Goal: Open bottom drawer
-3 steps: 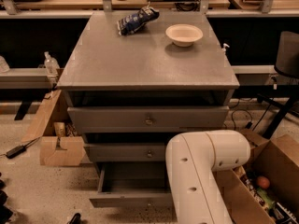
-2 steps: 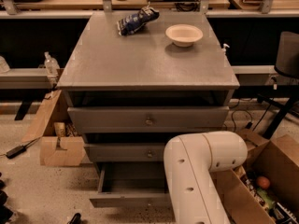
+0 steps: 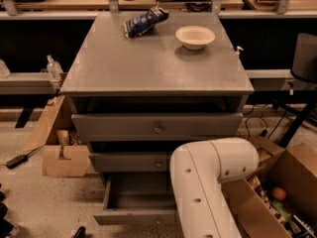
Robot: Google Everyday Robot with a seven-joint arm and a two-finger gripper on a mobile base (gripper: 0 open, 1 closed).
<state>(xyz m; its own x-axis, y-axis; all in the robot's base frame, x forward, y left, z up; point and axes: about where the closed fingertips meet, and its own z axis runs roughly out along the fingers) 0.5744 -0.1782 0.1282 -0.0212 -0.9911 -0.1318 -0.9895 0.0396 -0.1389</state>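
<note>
Lowest flat-fronted grey drawer (image 3: 131, 216) of the grey three-tier cabinet (image 3: 158, 73): standing well out from the carcass, interior exposed, front panel nearest the camera. Right part of the bottom drawer covered by the bulky white robot arm (image 3: 203, 182); small knob seen just left of the arm.

Gripper: not visible, hidden below or behind the white arm at the drawer's right end. Shut; cannot tell whether holding anything. Judged low at drawer-front height, since a pull on the centre knob would call for that posture.

Middle grey drawer (image 3: 129, 161) and top grey drawer (image 3: 156, 125): both pushed in, set further back than the bottom one; round metal knob showing on the top front.

On the cabinet top, well apart from the work: shallow white bowl (image 3: 195, 36) and crumpled blue snack bag (image 3: 144, 21), near the rear edge, clear of the arm.

Judgement: task largely done, drawer open by most of its travel. Risk: arm elbow close over the open drawer.
</note>
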